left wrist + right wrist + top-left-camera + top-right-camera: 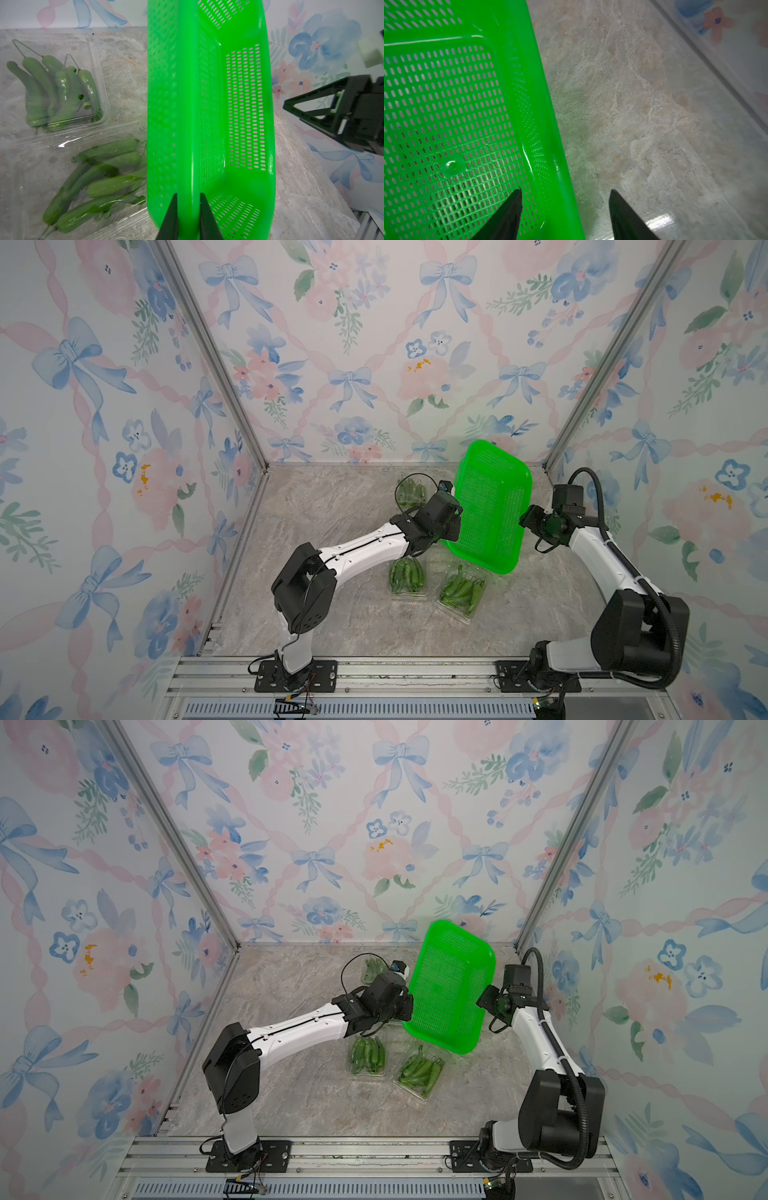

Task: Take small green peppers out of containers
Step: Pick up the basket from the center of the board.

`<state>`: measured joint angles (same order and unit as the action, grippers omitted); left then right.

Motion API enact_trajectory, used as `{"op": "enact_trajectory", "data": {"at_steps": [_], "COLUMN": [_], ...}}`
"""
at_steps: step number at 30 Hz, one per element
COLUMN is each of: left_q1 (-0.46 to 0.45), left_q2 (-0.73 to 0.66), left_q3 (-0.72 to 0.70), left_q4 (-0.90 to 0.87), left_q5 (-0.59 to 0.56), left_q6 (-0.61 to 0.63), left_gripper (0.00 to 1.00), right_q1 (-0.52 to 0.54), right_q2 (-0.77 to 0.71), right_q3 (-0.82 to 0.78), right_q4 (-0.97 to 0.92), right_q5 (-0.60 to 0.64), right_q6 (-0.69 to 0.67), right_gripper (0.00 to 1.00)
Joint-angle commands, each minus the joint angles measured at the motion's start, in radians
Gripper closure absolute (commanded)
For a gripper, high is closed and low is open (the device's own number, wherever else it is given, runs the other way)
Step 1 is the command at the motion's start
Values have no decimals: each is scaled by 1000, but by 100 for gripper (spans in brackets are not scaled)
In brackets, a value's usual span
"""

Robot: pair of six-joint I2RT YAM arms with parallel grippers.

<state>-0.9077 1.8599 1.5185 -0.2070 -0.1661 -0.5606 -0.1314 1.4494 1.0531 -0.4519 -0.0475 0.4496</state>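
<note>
- A green basket (486, 506) is held empty and tilted over the table (332, 510). It is gripped by the left gripper (188, 207), whose jaws are pinched narrowly on one long rim.
- The right gripper (565, 190) is set at the basket's opposite rim. Its jaws stand apart, one finger inside the wall and one outside, and nothing is clamped by it.
- The small green peppers (406, 574) are all seen inside clear containers (99, 62). Two containers lie just beside the basket's lower end. A third lies beside the basket's far half, on the side held by the left gripper. A fourth lies between it and the other two, partly hidden under the left gripper.
- The basket is carried by a single thin pinch, so it could be swung or pulled loose if the right jaws are closed off-centre.
- The basket's lower end hangs close over one container, and contact cannot be told. If the basket is lowered there, the light plastic could be crushed or shoved aside.
- The containers appear closed, so peppers could be scattered across the table once lids are forced.
</note>
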Motion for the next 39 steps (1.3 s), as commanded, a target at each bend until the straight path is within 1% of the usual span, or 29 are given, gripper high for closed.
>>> {"op": "enact_trajectory", "data": {"at_steps": [1, 8, 14, 16, 20, 23, 29, 31, 34, 36, 39], "left_q1": [-4, -4, -2, -2, -1, 0, 10, 15, 21, 22, 23], "left_q2": [-3, 6, 10, 14, 22, 27, 35, 38, 38, 36, 15], "left_q3": [39, 45, 51, 52, 53, 55, 76, 88, 105, 117, 122], "left_q4": [60, 61, 61, 61, 61, 61, 56, 54, 52, 48, 36], "left_q5": [2, 12, 16, 18, 21, 23, 36, 44, 51, 62, 60], "left_q6": [2, 2, 1, 2, 1, 1, 19, 25, 27, 30, 34], "left_gripper": [100, 100, 100, 100, 100, 100, 100, 99, 99, 98, 98], "right_q1": [-6, 0, -1, 6, 24, 34, 48, 58, 82, 95, 110], "right_q2": [61, 137, 176, 175, 175, 170, 147, 128, 99, 81, 48], "right_q3": [5, 23, 4, -7, -1, 6, 65, 98, 151, 191, 226], "right_q4": [49, 68, 111, 140, 137, 135, 91, 68, 27, -4, -23], "right_q5": [-70, -69, -119, -143, -145, -150, -157, -156, -155, -149, -180], "right_q6": [-2, -24, -35, -44, -60, -70, -95, -103, -113, -119, -104], "right_gripper": [37, 37, 39, 43, 56, 64, 80, 82, 89, 89, 89]}}
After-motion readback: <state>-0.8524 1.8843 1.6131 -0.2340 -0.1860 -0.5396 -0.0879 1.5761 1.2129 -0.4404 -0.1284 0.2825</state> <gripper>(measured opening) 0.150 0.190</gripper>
